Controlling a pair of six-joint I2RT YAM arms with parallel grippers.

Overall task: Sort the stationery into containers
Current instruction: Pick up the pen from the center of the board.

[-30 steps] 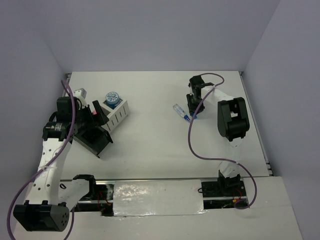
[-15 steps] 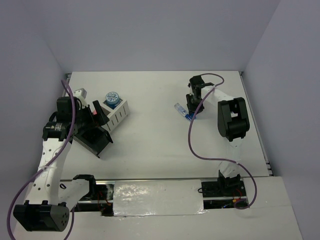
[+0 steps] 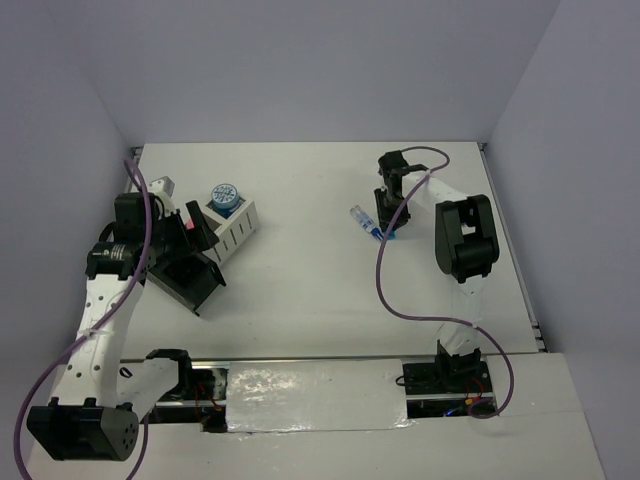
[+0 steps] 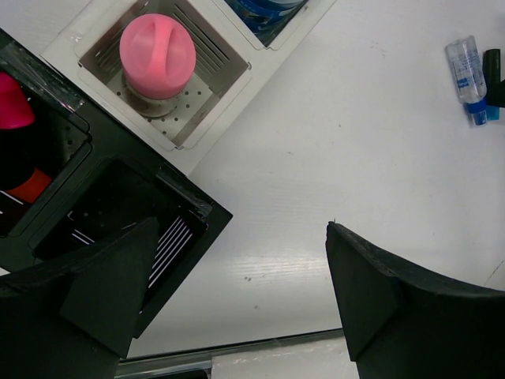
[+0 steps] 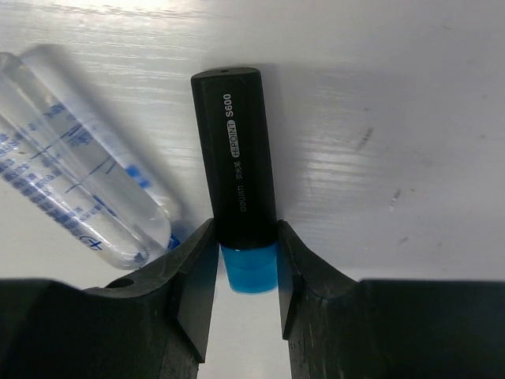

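Observation:
My right gripper is shut on the blue marker, black-bodied with a blue end, which lies on the table at the right. A clear tube with blue print lies against it on the left. My left gripper is open and empty above the corner of the black organizer, which holds pink and orange highlighters. The white-grey organizer holds the pink tube and a blue patterned tape roll.
The two organizers stand side by side at the far left of the table. The left wall is close behind the left arm. Purple cables loop beside both arms. The table's near edge has a taped strip.
The clear tube has shifted slightly toward the right gripper. Both arms have hardly moved.

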